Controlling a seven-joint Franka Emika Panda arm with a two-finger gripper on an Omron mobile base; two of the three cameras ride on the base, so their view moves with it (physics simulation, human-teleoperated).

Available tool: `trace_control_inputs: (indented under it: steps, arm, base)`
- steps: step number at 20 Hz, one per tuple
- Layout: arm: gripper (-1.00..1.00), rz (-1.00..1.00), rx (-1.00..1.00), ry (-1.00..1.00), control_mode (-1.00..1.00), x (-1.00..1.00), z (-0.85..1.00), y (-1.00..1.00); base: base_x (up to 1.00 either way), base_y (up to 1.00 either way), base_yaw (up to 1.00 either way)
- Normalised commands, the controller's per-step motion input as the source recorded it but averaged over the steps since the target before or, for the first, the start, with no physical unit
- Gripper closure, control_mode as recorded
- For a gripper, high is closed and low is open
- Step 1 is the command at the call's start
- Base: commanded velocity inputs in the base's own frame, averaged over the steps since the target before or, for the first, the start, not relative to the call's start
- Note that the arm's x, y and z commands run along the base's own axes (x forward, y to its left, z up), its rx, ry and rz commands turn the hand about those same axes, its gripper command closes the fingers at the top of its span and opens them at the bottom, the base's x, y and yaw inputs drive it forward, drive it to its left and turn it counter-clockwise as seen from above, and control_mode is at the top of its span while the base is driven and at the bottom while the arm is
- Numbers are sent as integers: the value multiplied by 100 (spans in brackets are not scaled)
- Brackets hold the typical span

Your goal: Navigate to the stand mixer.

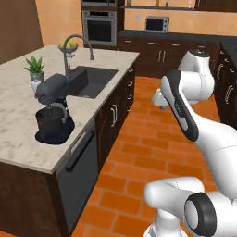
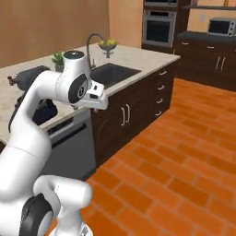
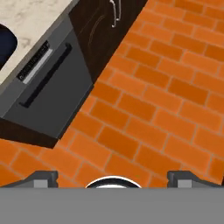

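Note:
The stand mixer [image 1: 51, 109] is dark grey-black, with a rounded head over a dark bowl and a flat base. It stands on the pale marble island counter [image 1: 18, 139] near the front edge, left of the arm. In the right base view the arm covers part of the stand mixer [image 2: 28, 77]. In the hand view a dark edge of the mixer's base [image 3: 6, 43] shows at the top left. My gripper [image 3: 113, 179] hangs over the brick floor beside the island. Its fingertips [image 3: 43, 178] are spread wide with nothing between them.
A sink [image 1: 90, 81] with a curved faucet [image 1: 76, 44] sits behind the mixer. Nearby are a potted plant [image 1: 35, 68] and a fruit bowl [image 1: 68, 46]. A dishwasher [image 3: 48, 94] fronts the island below the mixer. Wall ovens [image 1: 98, 28], a microwave [image 1: 157, 23] and dark cabinets line the far wall. The orange brick floor [image 1: 139, 152] is open.

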Motion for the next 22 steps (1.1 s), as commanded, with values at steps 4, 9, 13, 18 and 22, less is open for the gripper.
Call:
trace_control_inputs:
  steps: [4,9,13,18,22]
  arm:
    - [-100,0,0,0,100,0,0,0]
    - [-100,0,0,0,100,0,0,0]
    - [-100,0,0,0,100,0,0,0]
    - [-100,0,0,0,100,0,0,0]
    - [-100,0,0,0,100,0,0,0]
  base:
    - [97,-14,62]
    - [82,-1,68]
    - [79,-12,68]
    - [54,-49,59]
    - [48,-34,53]
